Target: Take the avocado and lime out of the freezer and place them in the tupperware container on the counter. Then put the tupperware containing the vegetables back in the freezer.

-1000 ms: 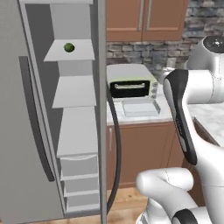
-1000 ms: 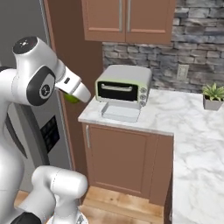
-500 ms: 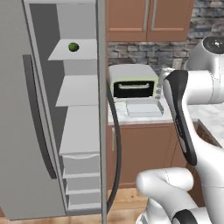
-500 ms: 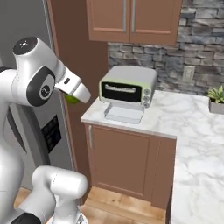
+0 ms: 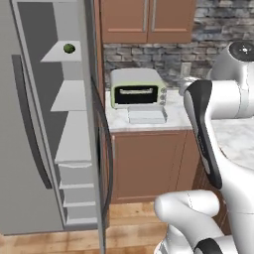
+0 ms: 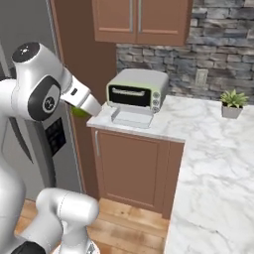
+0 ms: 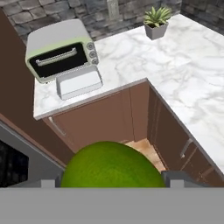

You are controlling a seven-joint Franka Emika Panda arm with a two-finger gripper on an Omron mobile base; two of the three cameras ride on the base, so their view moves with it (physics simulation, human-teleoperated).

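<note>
The claw (image 7: 113,177) is pinching a round, bright yellow-green lime (image 7: 111,165) between its two dark tips, which stand wide apart on either side of the fruit; in the right base view the same green ball (image 6: 79,111) peeks out under the white hand. Ahead of the claw and below it lies the shallow, pale white rectangular tupperware container (image 7: 79,82), open and with nothing visible inside, resting on the white marbled stone tabletop (image 7: 144,57) just in front of the grey-and-green toaster oven (image 7: 61,49). Further beyond the claw, at the far side of the tabletop, stands a small potted plant (image 7: 155,21). Off to the claw's side, well apart from it, the tall grey freezer (image 5: 30,149) stands with its door open, and the small, dull dark-green avocado (image 5: 68,48) sits on an upper white shelf (image 5: 63,52). The step in hand looks like the carrying of the lime from the freezer to the container, with the avocado not yet fetched. The next move probably calls for bringing the claw forward and down until the lime hangs over the tray's middle, clear of the toaster oven's front, then spreading the tips low enough that the ball does not roll out over the low rim.
</note>
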